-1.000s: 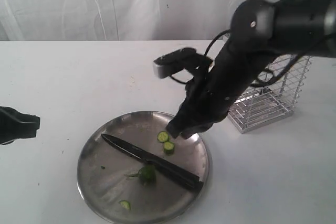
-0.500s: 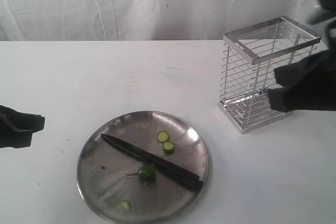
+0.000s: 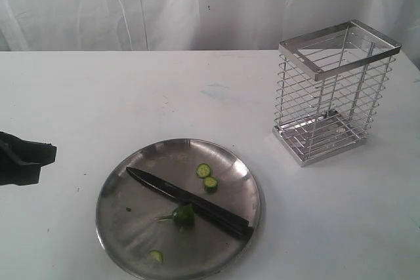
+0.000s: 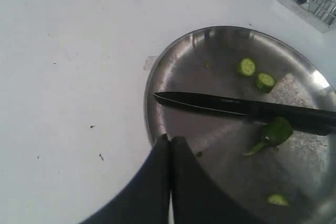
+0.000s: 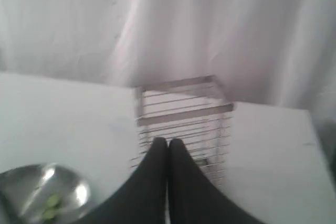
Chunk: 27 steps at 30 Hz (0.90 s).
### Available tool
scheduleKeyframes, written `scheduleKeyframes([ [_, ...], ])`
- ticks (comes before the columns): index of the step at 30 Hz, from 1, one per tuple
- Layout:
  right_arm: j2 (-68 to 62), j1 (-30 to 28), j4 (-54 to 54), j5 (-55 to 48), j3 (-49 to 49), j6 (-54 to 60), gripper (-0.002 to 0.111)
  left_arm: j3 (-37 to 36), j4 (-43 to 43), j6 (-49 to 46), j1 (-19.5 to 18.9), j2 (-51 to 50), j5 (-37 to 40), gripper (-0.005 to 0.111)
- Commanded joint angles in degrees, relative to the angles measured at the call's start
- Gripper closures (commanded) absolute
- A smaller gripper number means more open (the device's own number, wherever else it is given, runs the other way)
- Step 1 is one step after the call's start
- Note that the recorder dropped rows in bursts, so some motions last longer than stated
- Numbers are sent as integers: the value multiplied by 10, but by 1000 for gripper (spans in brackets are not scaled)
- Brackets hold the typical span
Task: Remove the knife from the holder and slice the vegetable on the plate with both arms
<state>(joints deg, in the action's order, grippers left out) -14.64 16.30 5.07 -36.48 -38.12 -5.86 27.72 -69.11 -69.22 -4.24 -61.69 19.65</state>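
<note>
knife (image 3: 190, 202): we see it lying across the plate (image 3: 118, 221), tip toward 10 o'clock | vegetable (image 3: 183, 215): touching the knife's handle, slices nearby | holder (image 3: 335, 90): at 2 o'clock of plate | left gripper (image 4: 169, 148): fingers pressed together | right gripper (image 5: 167, 148): pressed together

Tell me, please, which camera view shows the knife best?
The exterior view: the whole knife lies across the plate, tip to handle. The left wrist view shows its blade sharply but crops the handle's end. The right wrist view shows only a blurred part of the knife.

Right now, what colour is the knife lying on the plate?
All black, blade and handle alike. The knife shows best in the left wrist view, lying across the steel plate.
</note>
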Motion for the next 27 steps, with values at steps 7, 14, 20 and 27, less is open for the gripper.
scheduleKeyframes([
  [7, 146, -190, 48, 64, 7, 10, 108, -3, -2, -1, -2, 8, 8, 107],
  [14, 146, -192, -51, 398, 236, 13, 108, -2, -2, -1, -2, 12, 5, 107],
  [20, 146, -192, -120, 413, 381, 16, 108, -3, -2, -1, -2, 12, 0, 107],
  [27, 146, -194, -98, 167, 381, 16, 108, -3, -2, -1, -2, 12, -15, 107],
])
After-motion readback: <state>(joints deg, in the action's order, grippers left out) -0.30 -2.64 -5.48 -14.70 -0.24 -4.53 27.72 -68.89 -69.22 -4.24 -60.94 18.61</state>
